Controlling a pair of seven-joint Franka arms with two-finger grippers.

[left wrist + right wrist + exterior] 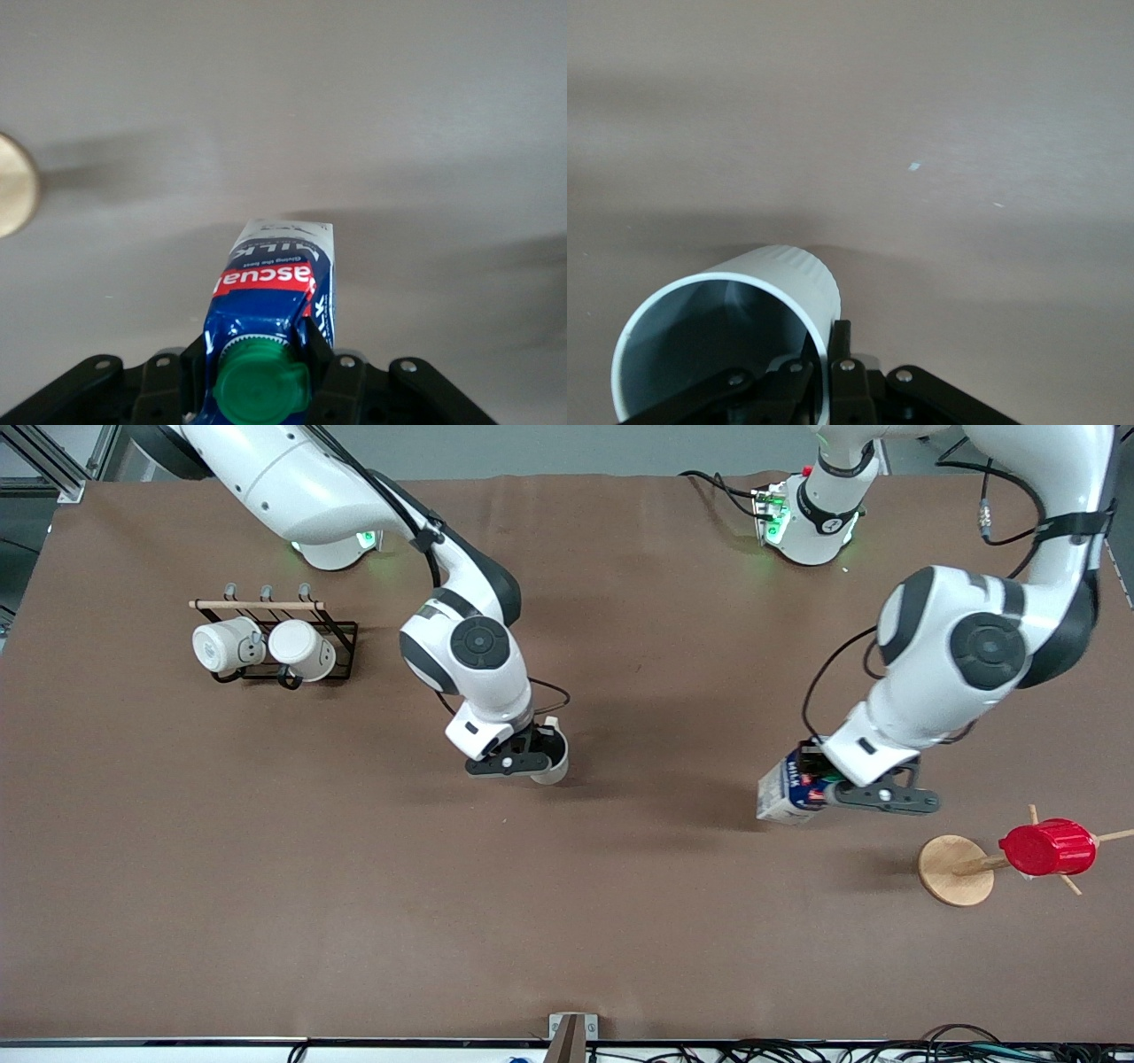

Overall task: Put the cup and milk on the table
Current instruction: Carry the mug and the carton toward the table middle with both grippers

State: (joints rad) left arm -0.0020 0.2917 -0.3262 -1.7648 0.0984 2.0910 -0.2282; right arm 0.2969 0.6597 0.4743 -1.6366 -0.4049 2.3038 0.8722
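Both arms reach down over the table [567, 921]. Right gripper [532, 760], wrist bent downward, fingers clamped across the rim of the cup [554, 757]. Left gripper [837, 788], over the table's left-arm end, fingers closed on the top of the milk [784, 793].

black rack [341, 651]: two white mugs [266, 646] | wooden stand [955, 870]: red cup [1047, 848]

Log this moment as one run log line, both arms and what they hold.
left tool: shut on milk, over table | right tool: shut on cup rim, over table | neither item released
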